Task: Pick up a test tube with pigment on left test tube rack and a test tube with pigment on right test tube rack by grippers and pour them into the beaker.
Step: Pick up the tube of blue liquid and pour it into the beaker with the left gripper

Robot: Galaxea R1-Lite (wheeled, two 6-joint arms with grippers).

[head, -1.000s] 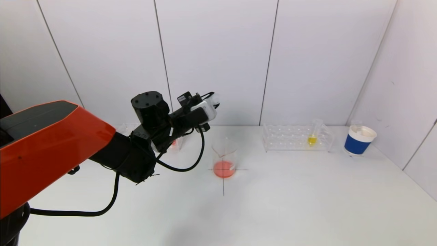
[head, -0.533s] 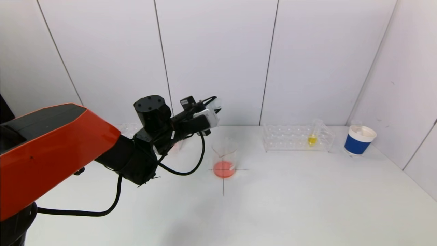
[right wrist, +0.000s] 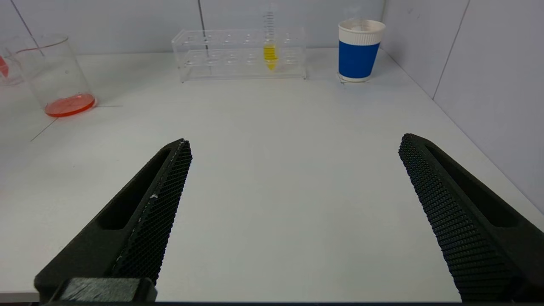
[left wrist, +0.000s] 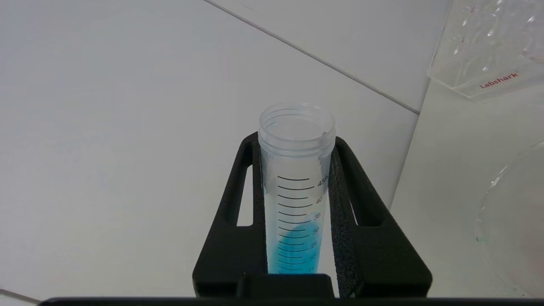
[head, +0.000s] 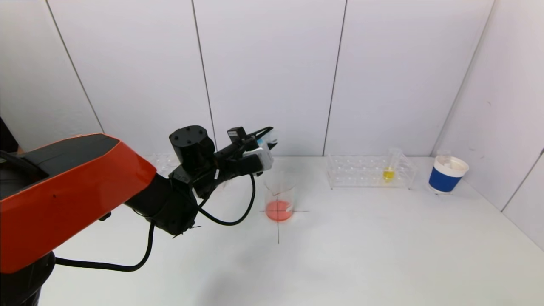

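The left gripper (head: pixel 265 142) is clamped on 1 test tube (left wrist: pixel 295 187) of blue pigment, tilted nearly level with its open mouth above and just left of the beaker (head: pixel 279 196), while the right gripper (right wrist: pixel 293 212) waits wide apart.

A laboratory bench is indicated: a glass beaker (head: pixel 279 196) of red liquid, a clear test tube rack (head: pixel 369 171) and a graduated tube (left wrist: pixel 295 187) are seen amid plain white panels.

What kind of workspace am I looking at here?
Likely a mock chemistry bench: a glass beaker holding red liquid, a clear test tube rack with a yellow-filled tube, on a plain white table.
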